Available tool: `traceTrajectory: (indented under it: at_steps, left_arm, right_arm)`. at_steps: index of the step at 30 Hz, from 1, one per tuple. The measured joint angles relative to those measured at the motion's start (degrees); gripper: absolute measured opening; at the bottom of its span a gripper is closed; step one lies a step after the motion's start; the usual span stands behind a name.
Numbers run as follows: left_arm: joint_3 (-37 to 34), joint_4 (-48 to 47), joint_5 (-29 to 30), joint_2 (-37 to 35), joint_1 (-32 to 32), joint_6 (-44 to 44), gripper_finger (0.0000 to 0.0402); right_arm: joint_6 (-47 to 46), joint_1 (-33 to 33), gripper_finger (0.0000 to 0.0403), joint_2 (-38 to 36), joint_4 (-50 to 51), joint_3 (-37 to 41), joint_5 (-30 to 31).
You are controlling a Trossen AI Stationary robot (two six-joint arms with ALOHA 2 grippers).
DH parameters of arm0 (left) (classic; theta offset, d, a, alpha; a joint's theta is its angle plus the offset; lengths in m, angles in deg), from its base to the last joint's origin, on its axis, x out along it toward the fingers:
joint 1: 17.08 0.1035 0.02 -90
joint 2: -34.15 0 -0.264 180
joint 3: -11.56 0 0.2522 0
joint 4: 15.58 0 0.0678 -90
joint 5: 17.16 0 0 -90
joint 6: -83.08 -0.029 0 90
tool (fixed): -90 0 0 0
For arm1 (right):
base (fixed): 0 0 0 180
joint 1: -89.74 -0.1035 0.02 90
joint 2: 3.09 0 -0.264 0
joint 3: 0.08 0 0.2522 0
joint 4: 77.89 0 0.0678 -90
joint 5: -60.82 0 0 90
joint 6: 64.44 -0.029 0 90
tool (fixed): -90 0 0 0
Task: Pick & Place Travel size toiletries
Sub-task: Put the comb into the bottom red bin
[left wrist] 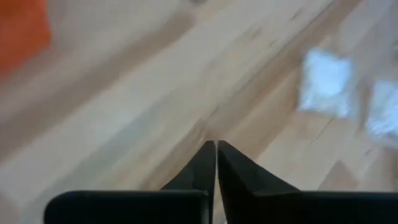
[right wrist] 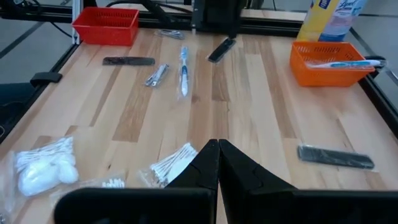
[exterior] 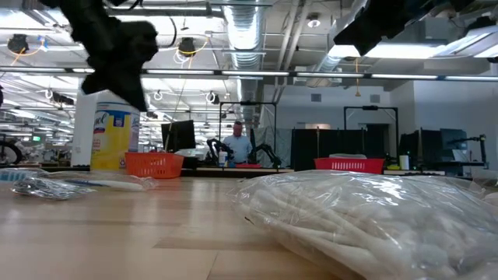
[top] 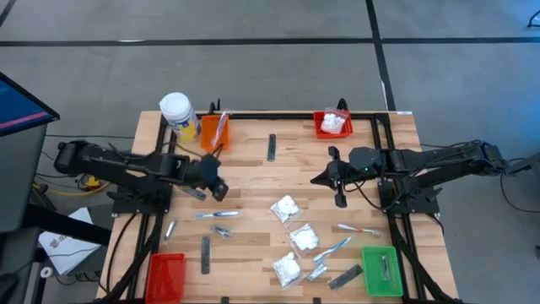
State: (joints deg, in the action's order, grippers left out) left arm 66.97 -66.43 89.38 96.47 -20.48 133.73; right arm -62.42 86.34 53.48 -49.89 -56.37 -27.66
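Hovering beside the orange bin (top: pixel 213 129), left tool (top: pixel 221 189) pinched together, empty; right tool (top: pixel 340 199) likewise closed, waiting mid-table. Needing reopened fingers, aligned lengthwise, before descending on the toothbrush (top: pixel 215 214) lying just beyond.

Pale smooth wood table (top: pixel 253 169), glossy crinkled plastic packets (top: pixel 286 208), matt black fingers (right wrist: pixel 217 163).
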Motion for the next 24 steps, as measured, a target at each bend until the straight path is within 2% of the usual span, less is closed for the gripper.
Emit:
traceTrajectory:
  at_steps: [9,13,17,24]
  left_arm:
    - [-0.6,-9.3,0.0,0.0,-6.1,11.7,0.0]
    - [-0.6,-16.5,-1.6,1.3,-8.3,17.7,0.0]
    - [-0.9,-22.4,-1.3,4.6,-8.9,21.8,0.0]
    - [-2.1,-21.9,-2.0,14.1,-8.8,23.0,0.0]
  right_arm:
    - [-0.2,0.7,0.0001,0.0,-0.3,0.0,0.0]
    - [-0.2,0.4,0.0001,0.0,0.1,0.0,0.0]
    - [-0.1,0.4,0.0001,0.0,0.2,0.0,0.0]
    - [0.0,0.5,0.0001,0.0,-0.3,0.0,0.0]
